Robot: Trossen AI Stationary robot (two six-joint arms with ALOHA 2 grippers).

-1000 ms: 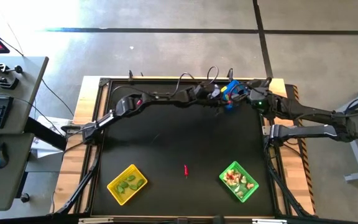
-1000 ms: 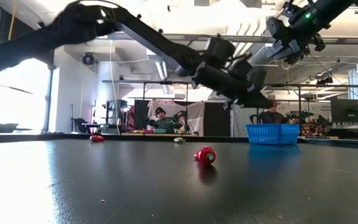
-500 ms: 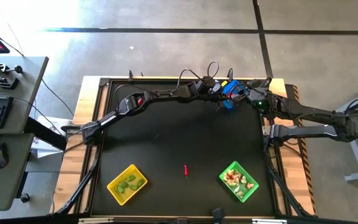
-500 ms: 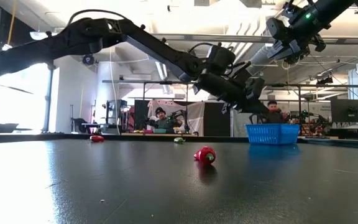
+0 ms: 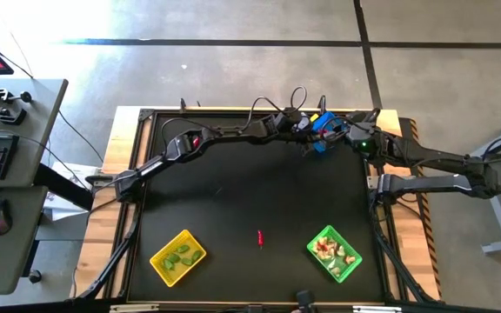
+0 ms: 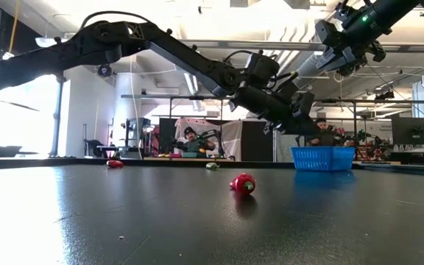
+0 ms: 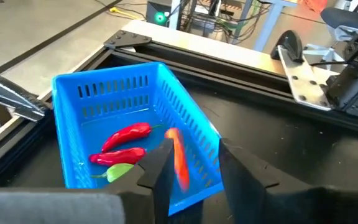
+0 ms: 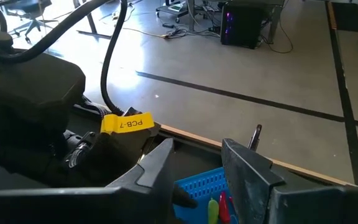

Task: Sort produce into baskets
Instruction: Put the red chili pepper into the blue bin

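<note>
Left wrist view: blue basket [image 7: 92, 93] holds glossy red chilies [image 7: 125, 135].

Far edge: blue basket [image 5: 323, 126] sits by the far rim; left gripper [image 7: 188, 165] hangs over it with fingers apart, right gripper [image 5: 355, 139] just beside, so the two arms crowd this corner.
Basket opening: a falling orange chili [image 7: 179, 163] sits between the left fingers, above the basket wall.
Middle: open black table [image 5: 233, 200]; only one red pepper [image 5: 260, 237] lies there.
Near edge: yellow basket [image 5: 178, 256] and green basket [image 5: 334, 253] well apart, with a passable gap between them.
</note>
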